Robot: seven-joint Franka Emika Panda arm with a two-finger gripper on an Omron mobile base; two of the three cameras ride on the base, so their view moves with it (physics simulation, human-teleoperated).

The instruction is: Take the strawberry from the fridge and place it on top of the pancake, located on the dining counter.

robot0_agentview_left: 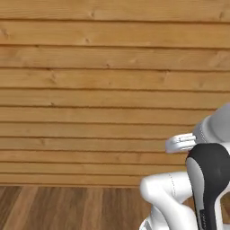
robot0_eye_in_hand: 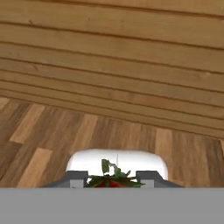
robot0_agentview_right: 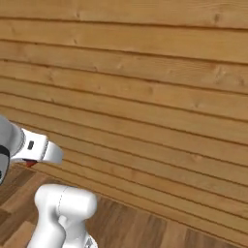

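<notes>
Hand view shows the end effector [robot0_eye_in_hand: 112, 183] gripping the leafy strawberry [robot0_eye_in_hand: 111, 180].

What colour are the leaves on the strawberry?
Green, on the strawberry; the hand view shows it best.

So the plank wall [robot0_agentview_left: 90, 90] stands straight ahead of the arm, with the floor [robot0_eye_in_hand: 131, 135] running up to meet it. In the hand view the strawberry [robot0_eye_in_hand: 111, 180] sits between the two fingers [robot0_eye_in_hand: 76, 178], leaves up, above that floor.
</notes>
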